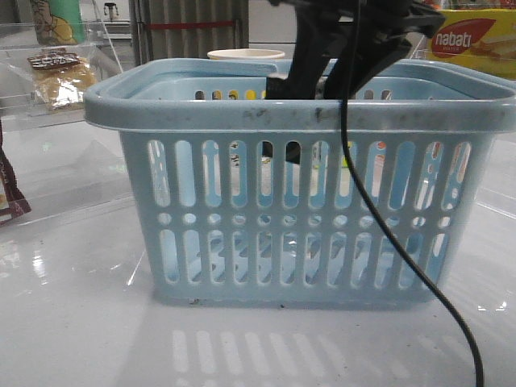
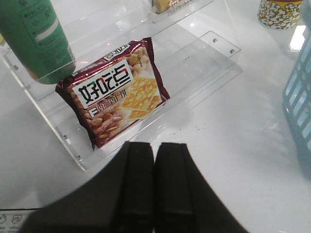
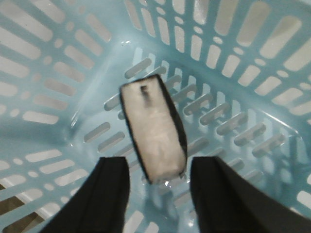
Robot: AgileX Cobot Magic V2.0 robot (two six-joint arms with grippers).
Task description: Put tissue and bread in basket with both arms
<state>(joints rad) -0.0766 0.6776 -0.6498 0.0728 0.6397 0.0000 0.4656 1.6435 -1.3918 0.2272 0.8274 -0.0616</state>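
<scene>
Presently, front view: basket (image 1: 298,201), light blue and slotted, stands centre on the white surface (image 1: 81,322). The right arm reaches down over its far rim, claw hidden inside; a black cable (image 1: 379,242) trails across the near wall. Bread (image 1: 60,81), clear packet with golden pieces, lies far left on a clear acrylic shelf (image 1: 48,36), well apart from the basket. A yellow nabati box (image 1: 476,40) sits far right; a pale cup (image 1: 246,55) shows just behind the basket.

Left wrist view: left claw (image 2: 154,194), fingers pressed together, holding nothing, hangs over the surface near a dark red snack bag (image 2: 116,94) lying on the shelf's lower step beside a green tube (image 2: 36,39). Basket wall shows at the right edge. Bread not clearly in this view.

Right wrist view: right claw (image 3: 158,194), jaws wide apart, above the basket floor. Tissue (image 3: 153,128), pale packet with dark edges, lies between and just beyond the fingers, apparently free of them.

Risks, as judged:
- left claw sits nearest the snack bag and could take the wrong item;
- the shelf edge may block a reach for the bread;
- the cable could snag the basket rim on withdrawal.
</scene>
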